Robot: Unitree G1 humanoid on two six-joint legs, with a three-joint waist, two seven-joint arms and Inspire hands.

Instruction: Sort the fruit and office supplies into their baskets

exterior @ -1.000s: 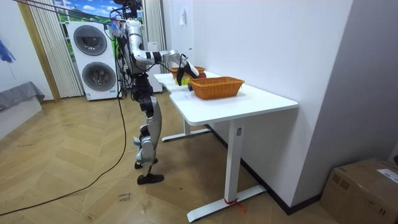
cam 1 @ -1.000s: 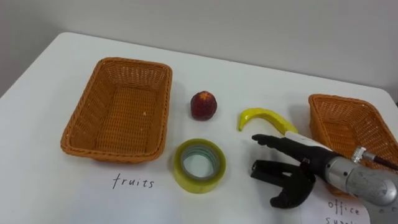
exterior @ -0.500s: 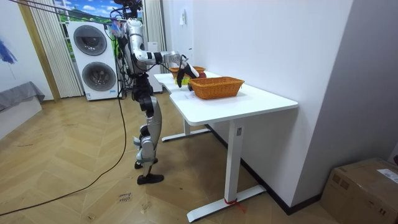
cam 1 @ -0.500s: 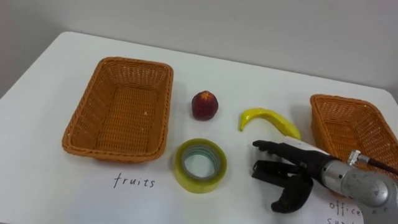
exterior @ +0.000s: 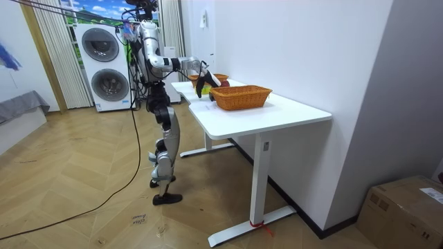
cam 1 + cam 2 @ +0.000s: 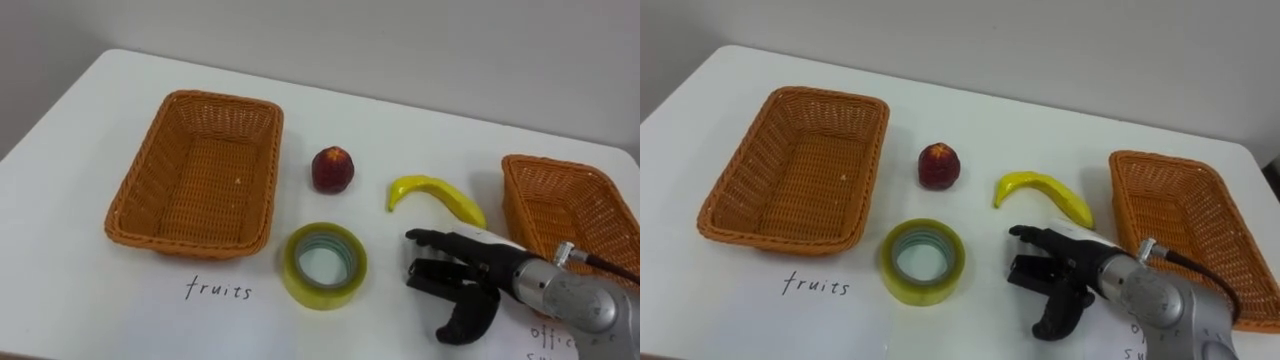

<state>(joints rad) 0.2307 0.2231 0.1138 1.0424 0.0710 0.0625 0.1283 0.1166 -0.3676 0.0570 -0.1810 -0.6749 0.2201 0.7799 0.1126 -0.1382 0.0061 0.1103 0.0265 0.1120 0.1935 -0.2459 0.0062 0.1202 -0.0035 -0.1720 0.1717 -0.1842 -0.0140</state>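
Note:
A yellow roll of tape (image 6: 323, 265) lies flat on the white table, near the front. Behind it sit a red apple (image 6: 332, 169) and a yellow banana (image 6: 437, 193). The fruit basket (image 6: 196, 172) is an empty wicker tray at the left, above the word "fruits". A second wicker basket (image 6: 572, 209) stands at the right edge. My right hand (image 6: 462, 281) hovers low over the table between the tape and the right basket, just in front of the banana, fingers straight toward the tape, thumb hanging down, holding nothing. In the room view the right hand (image 5: 200, 79) reaches out over the table.
A handwritten paper label (image 6: 555, 337) lies in front of the right basket, partly under my forearm. The table's far edge meets a grey wall. In the room view I stand at the table's long front side, with stacked washing machines (image 5: 103, 67) behind me.
My right hand has sunk a little lower and nearer the table's front edge; its fingers stay straight. The objects have not moved.

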